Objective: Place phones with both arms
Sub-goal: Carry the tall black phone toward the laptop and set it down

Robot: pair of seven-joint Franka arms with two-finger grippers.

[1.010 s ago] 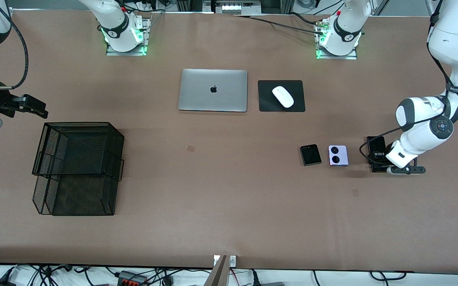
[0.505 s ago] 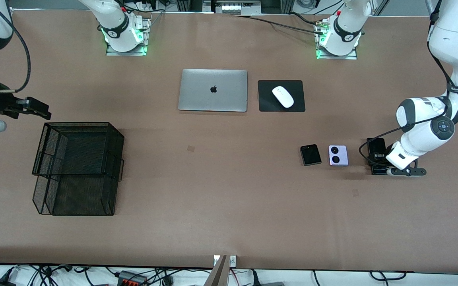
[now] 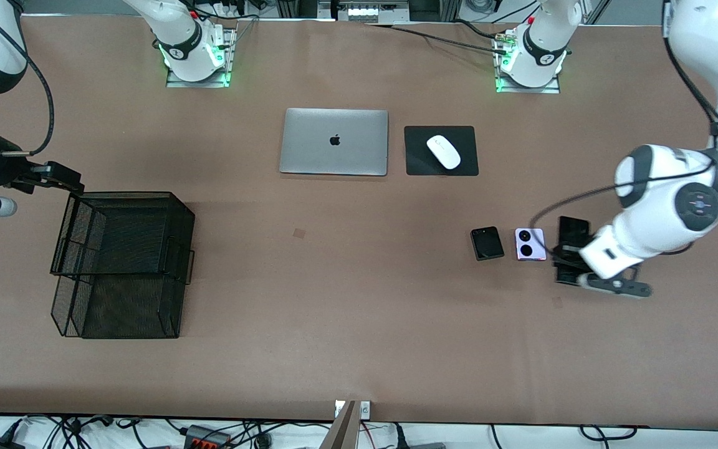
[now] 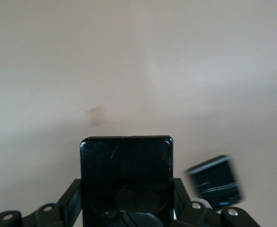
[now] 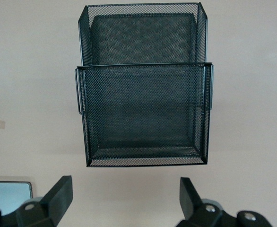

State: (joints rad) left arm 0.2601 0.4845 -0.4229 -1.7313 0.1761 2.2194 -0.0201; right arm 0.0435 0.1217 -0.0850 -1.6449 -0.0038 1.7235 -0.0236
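Gripping the long slim black phone (image 3: 569,248) by its edges, the left gripper (image 3: 574,262) holds that glossy slab over the matte brown table (image 3: 359,324), just beside the lilac-white phone (image 3: 530,244), a squarish glossy one with two black circles. The squarish black flip phone (image 3: 487,243) lies next to that, toward the right arm's end. At that end stands a two-tier black wire-mesh tray (image 3: 122,262); the right gripper (image 5: 124,196) hovers by its farther corner, jaws wide apart. Farther still lie a smooth silver laptop (image 3: 334,142) and a rounded white mouse (image 3: 444,151) on a flat black pad (image 3: 418,163).
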